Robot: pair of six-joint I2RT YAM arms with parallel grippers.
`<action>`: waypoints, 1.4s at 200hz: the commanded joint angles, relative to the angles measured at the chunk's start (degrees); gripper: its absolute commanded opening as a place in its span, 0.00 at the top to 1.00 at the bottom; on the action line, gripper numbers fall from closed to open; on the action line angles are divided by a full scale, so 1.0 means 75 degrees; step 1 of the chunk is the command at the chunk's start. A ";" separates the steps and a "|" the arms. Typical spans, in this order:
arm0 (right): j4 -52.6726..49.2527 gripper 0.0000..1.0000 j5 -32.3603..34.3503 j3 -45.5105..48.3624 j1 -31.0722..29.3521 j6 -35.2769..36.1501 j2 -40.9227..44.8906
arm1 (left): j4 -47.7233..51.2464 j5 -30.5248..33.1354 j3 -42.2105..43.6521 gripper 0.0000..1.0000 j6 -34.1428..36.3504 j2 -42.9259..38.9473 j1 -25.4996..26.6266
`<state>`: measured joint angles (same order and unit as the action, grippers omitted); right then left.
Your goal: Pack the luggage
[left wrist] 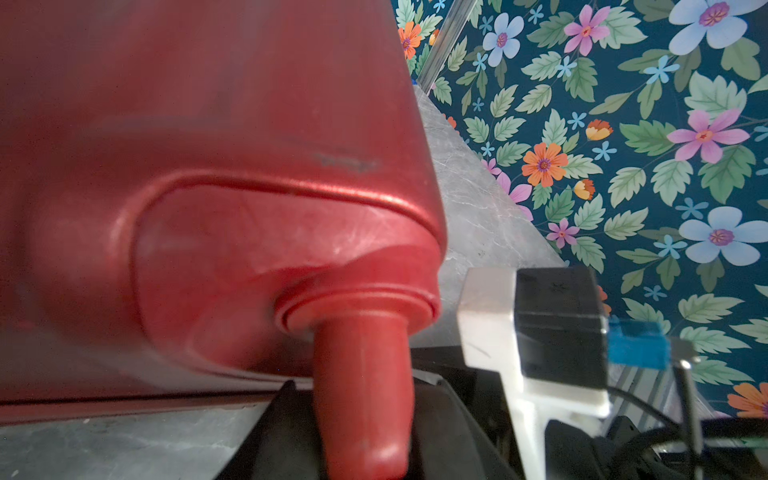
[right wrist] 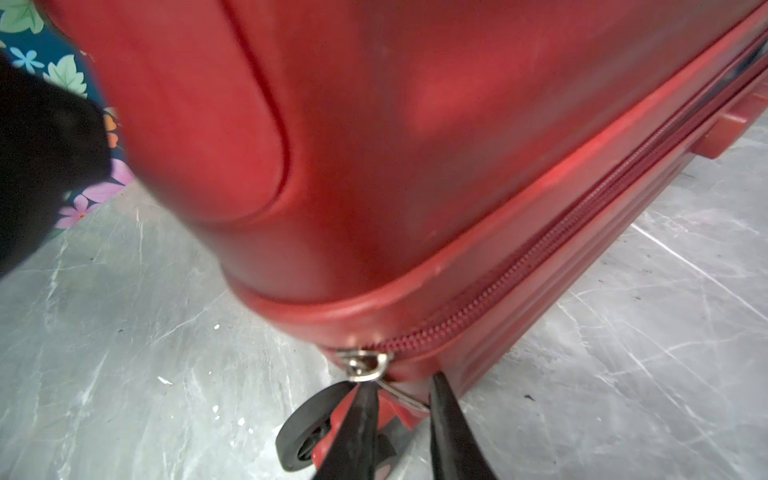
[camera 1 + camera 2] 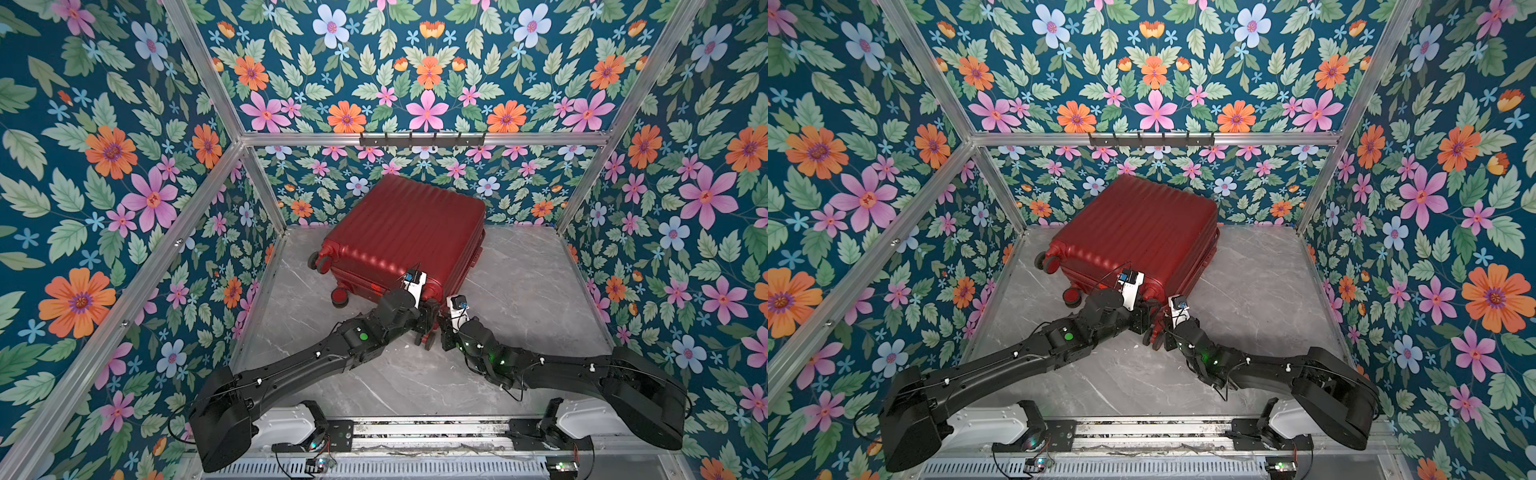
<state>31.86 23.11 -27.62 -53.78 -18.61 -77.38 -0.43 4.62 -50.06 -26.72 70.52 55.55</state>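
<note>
The luggage (image 3: 407, 232) (image 3: 1138, 232) is a dark-red ribbed suitcase lying closed and askew on the grey table, its near corner towards both arms. My left gripper (image 3: 429, 319) (image 1: 365, 440) is shut on the red stem of the near corner caster (image 1: 361, 374), with black fingers (image 1: 270, 440) on both sides of it. My right gripper (image 3: 444, 329) (image 2: 401, 415) is at the same corner. Its two black fingers (image 2: 357, 428) stand apart on either side of the thin metal zipper pull (image 2: 405, 395), which hangs from the slider (image 2: 365, 368). The zipper (image 2: 540, 253) is done up along the seam.
Two more casters (image 3: 320, 262) (image 3: 340, 297) stick out at the suitcase's left end, and a black-tyred wheel (image 2: 301, 436) sits under the right gripper. A hook rail (image 3: 422, 139) hangs on the back wall. Floral walls and aluminium posts enclose the marble table (image 3: 532, 291).
</note>
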 commanded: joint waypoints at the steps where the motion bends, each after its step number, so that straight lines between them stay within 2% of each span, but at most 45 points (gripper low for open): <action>1: 0.0701 0.83 0.0387 -0.0022 0.0022 0.0022 0.0109 | -0.1244 0.0133 -0.0035 1.00 0.0188 -0.0110 0.0000; 72: 0.0692 0.97 0.0307 0.0104 0.0104 0.0080 0.0525 | -0.1209 0.0168 -0.0016 1.00 0.0163 -0.0126 0.0000; 116: 0.0608 1.00 -0.0395 0.0479 0.0541 -0.0607 0.1040 | -0.1210 0.0169 -0.0010 1.00 0.0164 -0.0122 0.0000; 150: 0.0275 0.91 -0.1222 0.0833 0.1045 -0.1485 0.1648 | -0.1221 0.0143 -0.0016 1.00 0.0187 -0.0110 0.0000; 166: 0.0276 0.84 -0.1990 0.1041 0.1439 -0.1956 0.1892 | -0.1221 0.0144 -0.0016 1.00 0.0191 -0.0110 0.0000; 185: 0.0511 0.68 -0.2845 0.1228 0.1726 -0.2310 0.1958 | -0.1221 0.0177 -0.0010 1.00 0.0210 -0.0110 0.0000; 224: 0.1049 0.36 -0.3851 0.1370 0.1734 -0.2640 0.1849 | -0.1174 0.0177 -0.0082 1.00 0.0205 -0.0075 0.0000; 250: 0.1510 0.25 -0.4365 0.1453 0.1781 -0.2916 0.1644 | -0.1156 0.0169 -0.0132 1.00 0.0217 -0.0022 0.0000; 280: 0.2566 0.23 -0.5225 0.1461 0.2099 -0.3676 0.0788 | -0.1115 0.0180 -0.0180 1.00 0.0210 0.0007 -0.0001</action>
<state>42.13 -9.28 -16.73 -39.44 -40.77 -67.72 0.54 4.23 -50.19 -26.72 70.72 55.61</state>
